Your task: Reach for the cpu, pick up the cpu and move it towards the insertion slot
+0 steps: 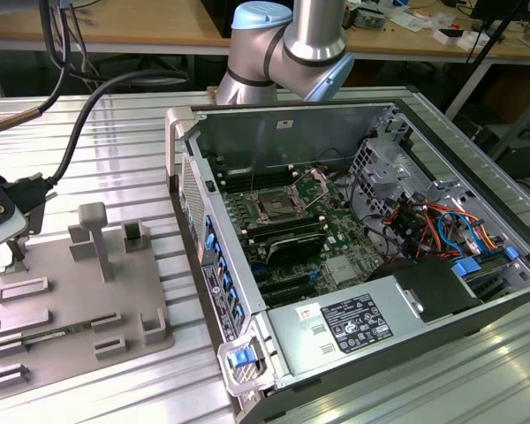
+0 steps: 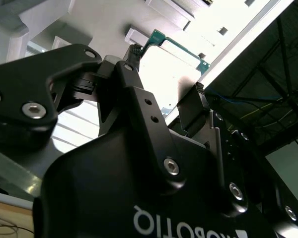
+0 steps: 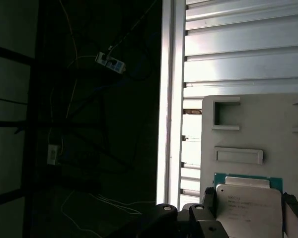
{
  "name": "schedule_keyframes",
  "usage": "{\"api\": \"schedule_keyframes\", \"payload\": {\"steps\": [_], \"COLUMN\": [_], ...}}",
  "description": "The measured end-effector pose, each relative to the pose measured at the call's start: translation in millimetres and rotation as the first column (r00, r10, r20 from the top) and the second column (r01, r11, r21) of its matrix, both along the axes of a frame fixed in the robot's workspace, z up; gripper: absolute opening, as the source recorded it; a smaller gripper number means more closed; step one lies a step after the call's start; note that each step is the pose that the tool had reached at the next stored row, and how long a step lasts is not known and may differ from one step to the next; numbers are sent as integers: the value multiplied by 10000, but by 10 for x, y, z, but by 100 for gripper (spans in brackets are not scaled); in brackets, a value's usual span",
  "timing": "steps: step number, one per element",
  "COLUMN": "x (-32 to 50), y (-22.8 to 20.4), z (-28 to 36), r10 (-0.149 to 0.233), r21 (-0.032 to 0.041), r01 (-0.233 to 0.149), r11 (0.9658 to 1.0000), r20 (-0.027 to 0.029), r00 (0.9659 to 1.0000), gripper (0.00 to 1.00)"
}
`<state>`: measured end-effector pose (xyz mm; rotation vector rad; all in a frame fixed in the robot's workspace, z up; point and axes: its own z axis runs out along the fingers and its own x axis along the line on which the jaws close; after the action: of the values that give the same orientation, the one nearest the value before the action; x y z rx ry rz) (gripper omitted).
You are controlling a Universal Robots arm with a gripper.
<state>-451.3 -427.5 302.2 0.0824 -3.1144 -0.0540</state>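
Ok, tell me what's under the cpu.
The grey tray lies under the cpu, showing past its edge in the first wrist view. The patch straight beneath is covered by the cpu, so whether it rests there or hangs clear cannot be told.

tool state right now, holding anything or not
tool: closed, holding the cpu by two opposite edges.

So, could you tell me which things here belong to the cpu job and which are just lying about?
Job in hand:
cpu, held in the gripper
insertion slot, inside the open computer case

Just lying about:
grey tray
power supply
red and blue cables
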Motion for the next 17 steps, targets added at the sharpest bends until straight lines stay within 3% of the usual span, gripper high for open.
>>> {"api": "schedule_keyframes", "payload": {"steps": [17], "x": [1], "y": [0], "z": [31], "r10": [121], "r21": [1], "r01": [-121], "r11": [9999], "r20": [1], "r00": [9999], "gripper": [55]}}
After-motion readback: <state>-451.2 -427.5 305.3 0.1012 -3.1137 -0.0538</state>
